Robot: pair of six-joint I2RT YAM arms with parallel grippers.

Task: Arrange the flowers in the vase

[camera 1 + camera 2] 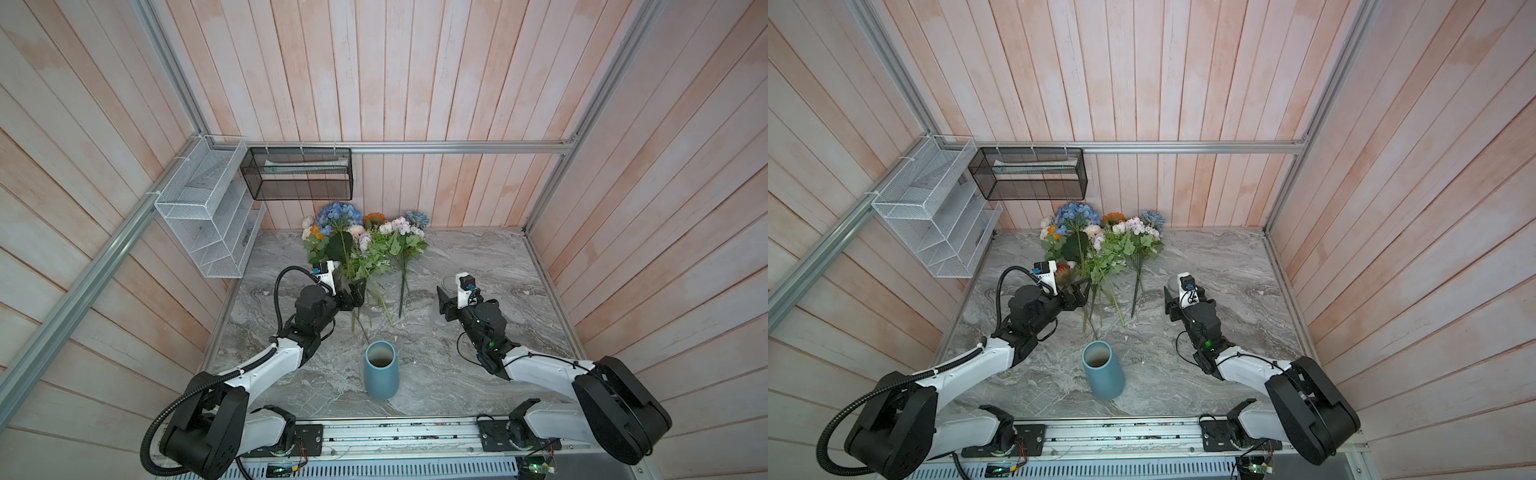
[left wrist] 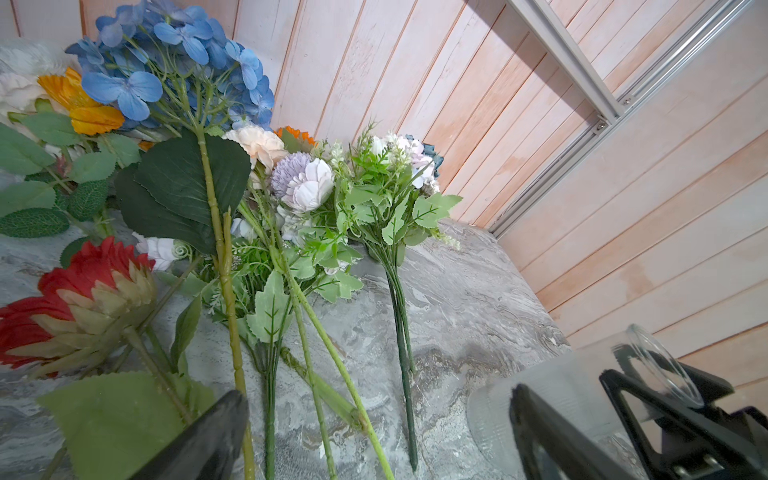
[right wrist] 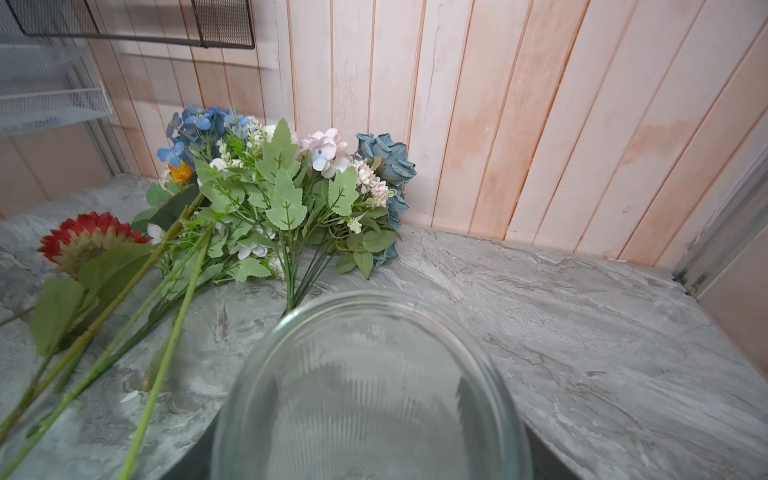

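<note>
While hanging the left gripper [image 1: 357, 292] spread wide over the stems of the flowers [image 1: 365, 245] lying heads-to-wall on the table [image 1: 498, 266], catching a red bloom [image 2: 79, 299] large in both wrist views, barely peeping past the arm in a top view. Standing the blue vase [image 1: 380, 370] upright at centre front. Straddling a glass vase [image 3: 370, 386] with the right gripper [image 1: 449, 297], not telling whether squeezing or merely flanking it.

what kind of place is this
Probably a staged robot test cell: pale wood-plank walls inside an aluminium frame, a grey marble-look tabletop, and two white-and-black robot arms on a front rail.
</note>
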